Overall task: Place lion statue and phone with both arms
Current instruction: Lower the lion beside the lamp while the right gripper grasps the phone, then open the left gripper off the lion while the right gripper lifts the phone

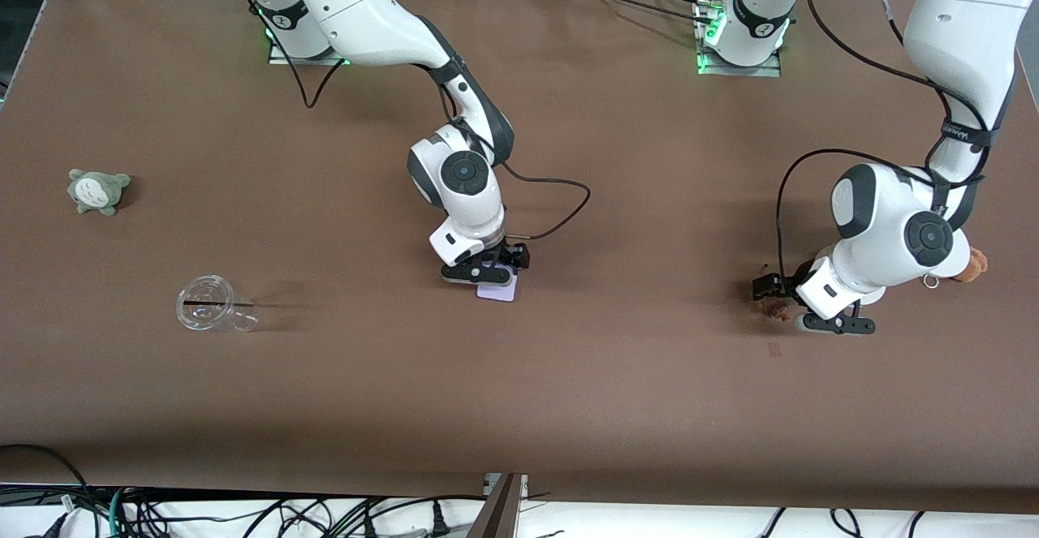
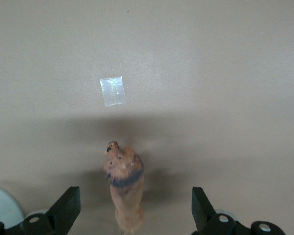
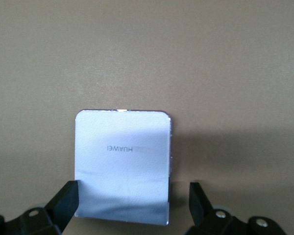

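Note:
The lion statue (image 1: 775, 308), small and orange-brown with a darker mane, lies on the brown table toward the left arm's end. My left gripper (image 1: 799, 307) is low over it and open. In the left wrist view the lion statue (image 2: 125, 188) sits between the fingers (image 2: 66, 208), with a gap on both sides. The pale lavender phone (image 1: 497, 293) lies flat near the table's middle. My right gripper (image 1: 491, 269) hangs low over it, open. In the right wrist view the phone (image 3: 122, 161) lies between the spread fingers (image 3: 196, 198), free of a grip.
A grey-green plush (image 1: 97, 190) and a clear plastic cup (image 1: 213, 304) on its side lie toward the right arm's end. A tan plush (image 1: 974, 264) peeks out by the left arm's wrist. A small tape patch (image 2: 112, 90) marks the table near the lion statue.

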Motion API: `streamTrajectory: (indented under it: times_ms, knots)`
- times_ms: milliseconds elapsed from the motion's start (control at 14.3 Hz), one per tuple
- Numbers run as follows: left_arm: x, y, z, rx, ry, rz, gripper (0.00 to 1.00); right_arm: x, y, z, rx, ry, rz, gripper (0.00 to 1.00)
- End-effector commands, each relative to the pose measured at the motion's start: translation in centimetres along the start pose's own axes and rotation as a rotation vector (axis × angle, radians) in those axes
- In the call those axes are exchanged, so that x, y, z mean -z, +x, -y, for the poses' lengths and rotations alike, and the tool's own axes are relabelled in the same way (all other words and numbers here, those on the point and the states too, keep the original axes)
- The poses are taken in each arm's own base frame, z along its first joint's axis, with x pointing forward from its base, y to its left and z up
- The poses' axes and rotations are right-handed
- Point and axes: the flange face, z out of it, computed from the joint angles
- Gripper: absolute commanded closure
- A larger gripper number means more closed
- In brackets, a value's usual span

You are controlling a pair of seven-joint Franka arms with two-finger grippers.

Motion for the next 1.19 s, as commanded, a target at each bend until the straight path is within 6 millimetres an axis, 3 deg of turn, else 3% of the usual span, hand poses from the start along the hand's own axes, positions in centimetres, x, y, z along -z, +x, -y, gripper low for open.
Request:
streamTrajectory:
  times_ms: [0, 561, 631, 701, 771, 841, 982, 1122]
  knots:
    - [6.3, -0.8, -1.7, -0.012, 0.037, 0.006, 0.00, -0.1, -0.1, 0.8, 0.019, 0.002, -0.039, 0.00]
    - [23.9, -4.4, -4.1, -0.020, 0.128, 0.011, 0.00, -1.9, -0.7, 0.9, 0.033, 0.018, -0.064, 0.00]
    - [25.5, -4.7, -3.9, -0.008, 0.132, 0.024, 0.00, -1.9, -0.7, 0.9, 0.043, 0.016, -0.066, 0.22]
    - [26.6, -5.1, -3.6, 0.000, 0.136, 0.035, 0.00, -1.8, -0.6, 0.9, 0.047, 0.014, -0.071, 0.56]
    - [27.6, -5.4, -3.2, 0.010, 0.140, 0.037, 0.00, -1.6, -0.5, 1.0, 0.050, 0.015, -0.073, 0.60]
    - [28.2, -5.8, -2.6, 0.027, 0.143, 0.041, 0.00, -1.6, -0.3, 0.9, 0.059, 0.011, -0.077, 0.73]
    - [28.6, -6.4, -2.5, 0.036, 0.147, 0.058, 0.00, -0.8, 0.9, 0.4, 0.070, 0.000, -0.091, 0.74]
    - [28.8, -6.4, -2.6, 0.040, 0.146, 0.060, 0.00, 1.5, 2.9, -0.7, 0.086, -0.055, -0.074, 0.74]
